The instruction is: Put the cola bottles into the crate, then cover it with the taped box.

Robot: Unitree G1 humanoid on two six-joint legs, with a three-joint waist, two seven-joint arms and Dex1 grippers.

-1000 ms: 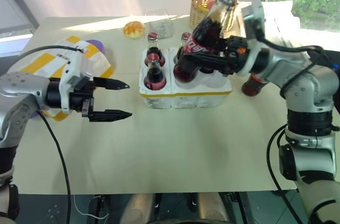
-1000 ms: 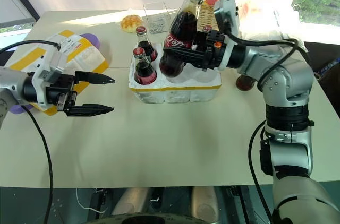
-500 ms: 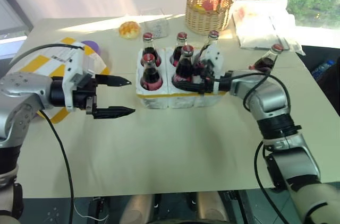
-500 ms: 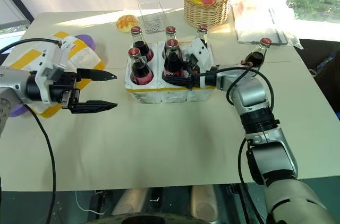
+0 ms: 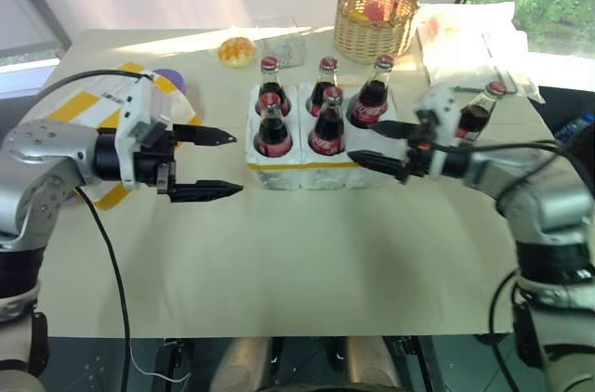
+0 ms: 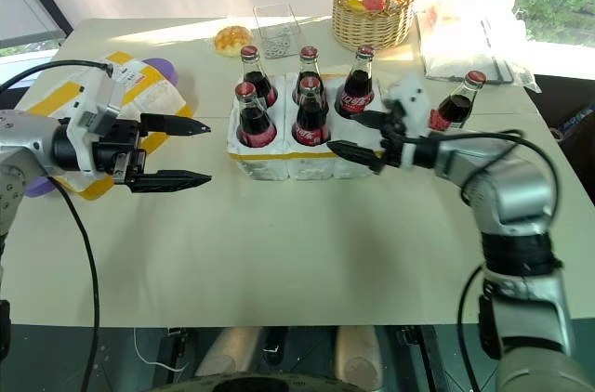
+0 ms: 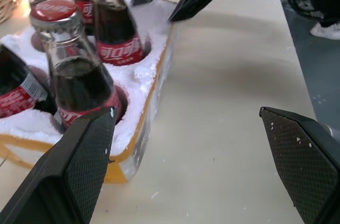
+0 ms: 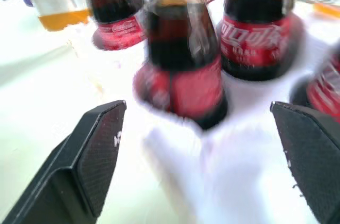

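Observation:
The white foam crate (image 5: 316,169) stands mid-table with several cola bottles (image 5: 327,123) upright in its holes. One more cola bottle (image 5: 479,113) stands on the table to the crate's right. My right gripper (image 5: 374,145) hovers open at the crate's front right corner, holding nothing, its fingers pointing at the bottles (image 8: 183,70). My left gripper (image 5: 232,163) is open and empty to the left of the crate (image 7: 154,70). The taped box (image 5: 79,104), white with yellow bands, lies at the far left behind my left arm.
A wicker basket (image 5: 375,20) stands behind the crate, with a bun (image 5: 234,50) and a clear plastic tub (image 5: 279,37) to its left. White plastic packages (image 5: 469,39) lie at the back right. Bare tabletop stretches in front of the crate.
My right gripper lowered the bottle it held into the crate's front middle hole, let go, opened, and drew back to the right. The left gripper stayed put.

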